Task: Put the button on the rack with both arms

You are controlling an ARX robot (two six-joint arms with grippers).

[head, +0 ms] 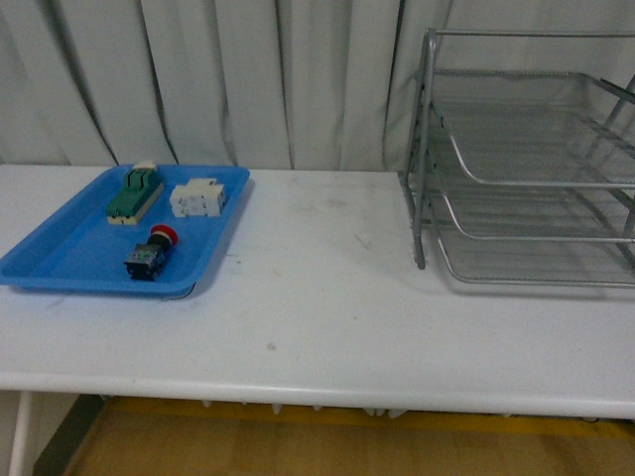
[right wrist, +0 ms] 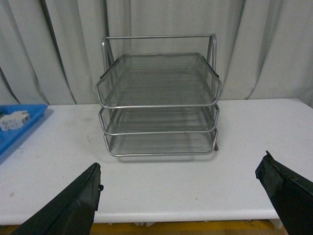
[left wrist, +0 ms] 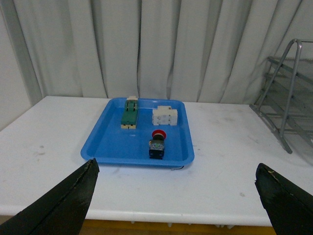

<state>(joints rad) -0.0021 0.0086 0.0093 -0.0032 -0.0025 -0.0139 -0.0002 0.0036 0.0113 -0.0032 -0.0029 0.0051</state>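
Observation:
The button (head: 149, 254), red cap on a dark body, lies in the blue tray (head: 60, 258) at the table's left; it also shows in the left wrist view (left wrist: 157, 143). The silver three-tier rack (head: 526, 169) stands at the table's right and faces the right wrist camera (right wrist: 159, 105). My left gripper (left wrist: 176, 196) is open and empty, back over the table's front edge, well short of the tray. My right gripper (right wrist: 178, 196) is open and empty, also over the front edge, short of the rack. Neither arm shows in the front view.
In the blue tray (left wrist: 112, 147) a green-and-beige connector block (head: 134, 193) and a white terminal block (head: 198, 198) lie behind the button. Grey curtains hang behind the white table (head: 317, 297). The table's front edge runs close below both grippers.

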